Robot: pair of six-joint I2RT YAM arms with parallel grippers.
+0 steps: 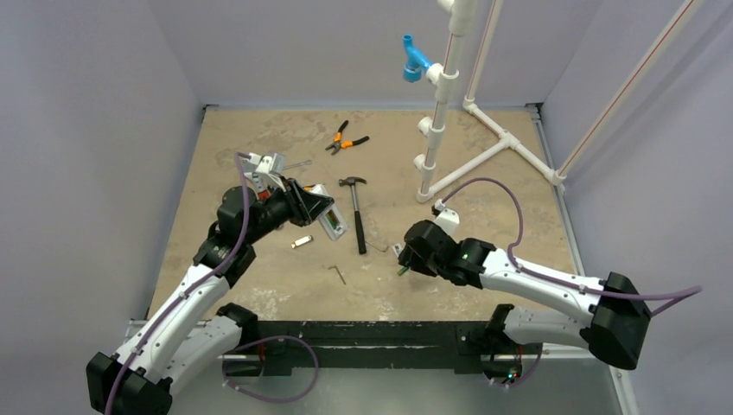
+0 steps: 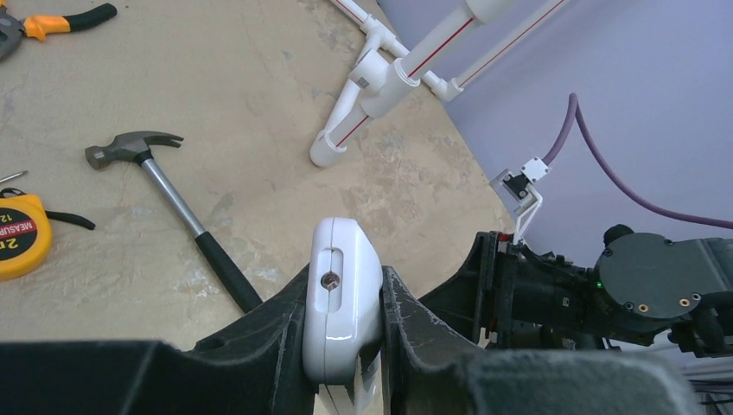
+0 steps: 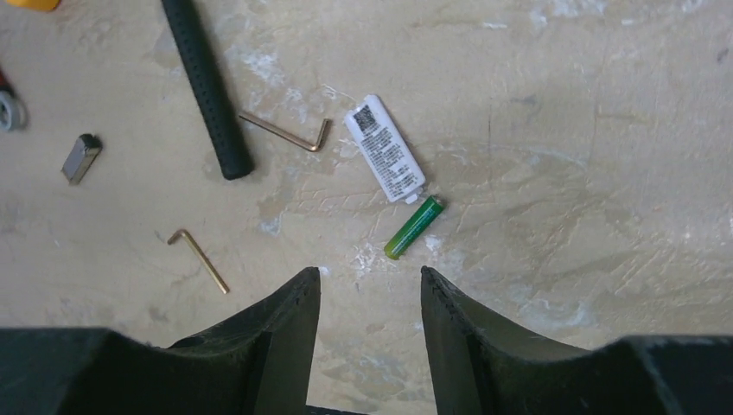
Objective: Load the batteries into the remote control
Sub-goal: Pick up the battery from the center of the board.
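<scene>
Glossy white plastic remote control (image 2: 350,303); rough matt tabletop (image 3: 562,130)

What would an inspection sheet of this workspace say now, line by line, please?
Surface: tan table, scuffed.
Job's things: remote control held; one battery lying beside a white cover; second battery in the remote control.
Clutter: hammer, pliers, tape measure, two hex keys, silver piece.
Grippers: left gripper shut on the remote control; right gripper open, empty, near the battery.
Cables: purple cables on both arms.
Surroundings: pale walls, white pipe frame.
</scene>
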